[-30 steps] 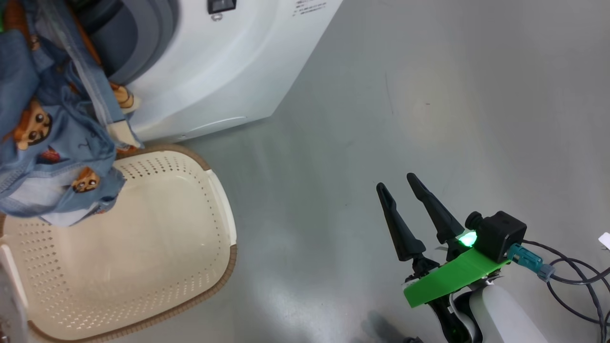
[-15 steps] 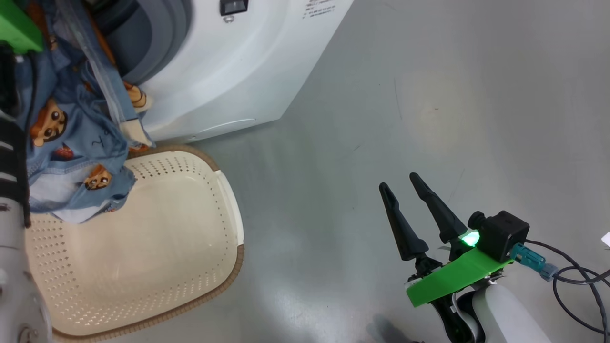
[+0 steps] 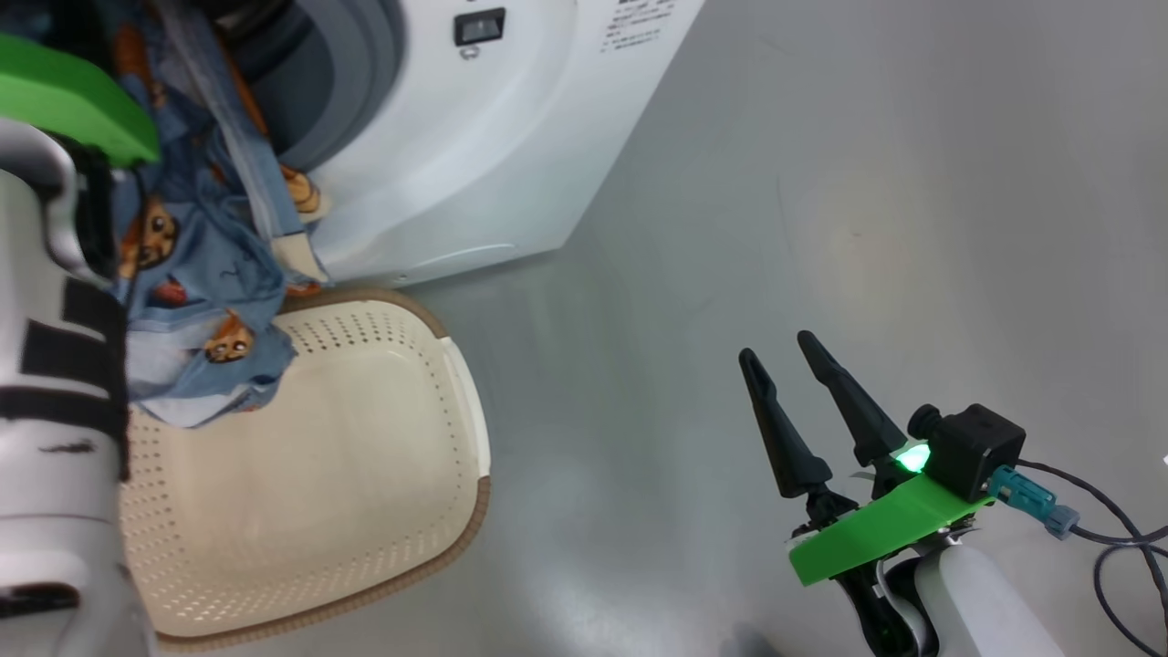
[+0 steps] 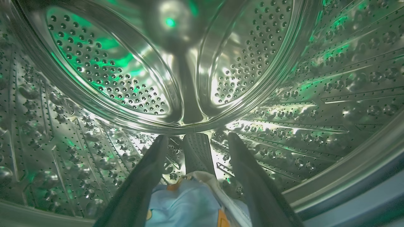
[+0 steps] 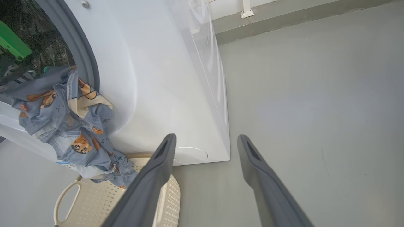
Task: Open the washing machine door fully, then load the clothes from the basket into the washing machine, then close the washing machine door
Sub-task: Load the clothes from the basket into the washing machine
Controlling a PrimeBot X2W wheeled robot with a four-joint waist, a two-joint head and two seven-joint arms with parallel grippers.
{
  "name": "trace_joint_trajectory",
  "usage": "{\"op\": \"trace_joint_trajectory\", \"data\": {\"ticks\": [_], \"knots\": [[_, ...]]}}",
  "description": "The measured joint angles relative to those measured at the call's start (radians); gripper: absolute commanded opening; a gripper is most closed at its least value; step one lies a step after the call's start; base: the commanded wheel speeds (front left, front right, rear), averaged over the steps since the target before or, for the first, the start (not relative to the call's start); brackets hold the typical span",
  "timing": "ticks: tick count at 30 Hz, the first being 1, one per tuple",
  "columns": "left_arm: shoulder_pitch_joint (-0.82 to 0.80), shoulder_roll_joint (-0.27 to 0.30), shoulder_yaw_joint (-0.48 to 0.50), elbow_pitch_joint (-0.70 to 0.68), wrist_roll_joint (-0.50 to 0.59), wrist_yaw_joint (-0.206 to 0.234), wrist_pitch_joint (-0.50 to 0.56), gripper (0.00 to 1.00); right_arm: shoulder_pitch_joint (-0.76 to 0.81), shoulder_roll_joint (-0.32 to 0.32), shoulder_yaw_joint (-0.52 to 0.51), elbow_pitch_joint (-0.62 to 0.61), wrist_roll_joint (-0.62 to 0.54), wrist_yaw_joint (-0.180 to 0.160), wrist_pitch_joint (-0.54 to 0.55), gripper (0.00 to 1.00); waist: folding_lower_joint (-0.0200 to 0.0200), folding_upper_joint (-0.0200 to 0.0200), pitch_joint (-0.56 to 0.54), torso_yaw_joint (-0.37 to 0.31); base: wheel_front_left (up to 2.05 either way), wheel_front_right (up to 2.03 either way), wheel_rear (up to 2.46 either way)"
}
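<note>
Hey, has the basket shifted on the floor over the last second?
No. The basket sits the same against the base of the washing machine; both slid right together in the head view, so the camera turned.

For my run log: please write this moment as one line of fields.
phase: loading | left gripper: open, inside drum | clothes: hanging out of washing machine over basket | right gripper: open, idle
</note>
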Motion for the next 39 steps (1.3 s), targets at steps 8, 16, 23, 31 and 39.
{"op": "trace_joint_trajectory", "data": {"ticks": [8,16,23,31,39], "knots": [[0.093,-0.044,0.004,-0.055,-0.009,-0.016,0.0,1.0,0.009,-0.016,-0.014,0.006,0.0,0.0,0.0,1.0,0.0,0.0,-0.053,0.035,0.0,0.0,0.0],[0.233,-0.085,0.007,-0.113,-0.017,-0.033,0.0,1.0,0.066,-0.034,-0.027,0.015,0.0,0.0,0.0,1.0,0.0,0.0,-0.136,0.073,0.0,0.0,0.0],[0.329,-0.111,-0.008,-0.171,-0.025,-0.043,0.0,1.0,0.11,-0.056,-0.051,0.014,0.0,0.0,0.0,1.0,0.0,0.0,-0.203,0.119,0.0,0.0,0.0],[0.474,-0.126,-0.074,-0.253,-0.054,-0.059,0.0,1.0,0.144,-0.066,-0.078,0.006,0.0,0.0,0.0,1.0,0.0,0.0,-0.243,0.179,0.0,0.0,0.0],[0.635,-0.127,-0.188,-0.362,-0.156,-0.048,0.0,1.0,0.16,-0.075,-0.088,0.0,-0.001,0.0,0.0,1.0,0.0,0.0,-0.281,0.225,0.0,0.0,0.0]]}}
